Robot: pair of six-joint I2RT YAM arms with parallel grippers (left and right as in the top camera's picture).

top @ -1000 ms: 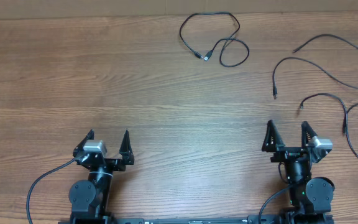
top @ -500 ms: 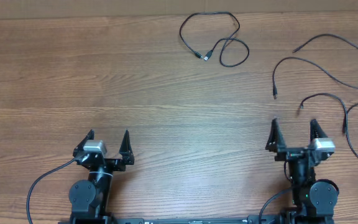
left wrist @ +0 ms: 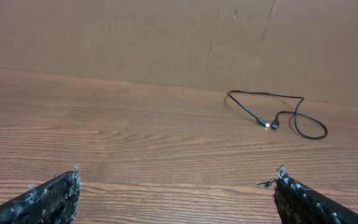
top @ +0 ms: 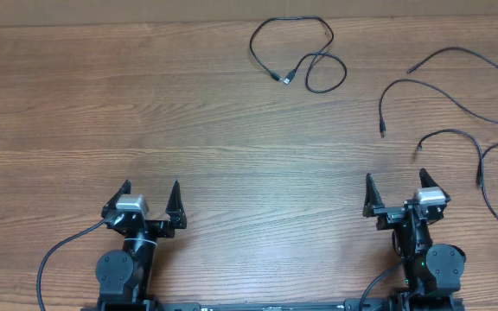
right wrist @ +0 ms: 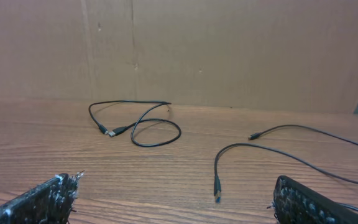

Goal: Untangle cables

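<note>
Three thin black cables lie apart on the wooden table. A looped cable (top: 294, 52) with both plugs near its middle lies at the far centre; it also shows in the left wrist view (left wrist: 278, 115) and the right wrist view (right wrist: 135, 121). A long curved cable (top: 456, 86) lies far right, its plug end in the right wrist view (right wrist: 217, 183). A third cable (top: 482, 160) lies at the right edge. My left gripper (top: 151, 192) is open and empty near the front edge. My right gripper (top: 396, 186) is open and empty, short of the cables.
A brown cardboard wall (left wrist: 166, 37) stands behind the table's far edge. The arms' thicker black wires (top: 59, 255) trail near the front edge at the arm bases.
My right gripper has swung slightly left after shifting right half a second ago. The left gripper and the cables have not moved.
</note>
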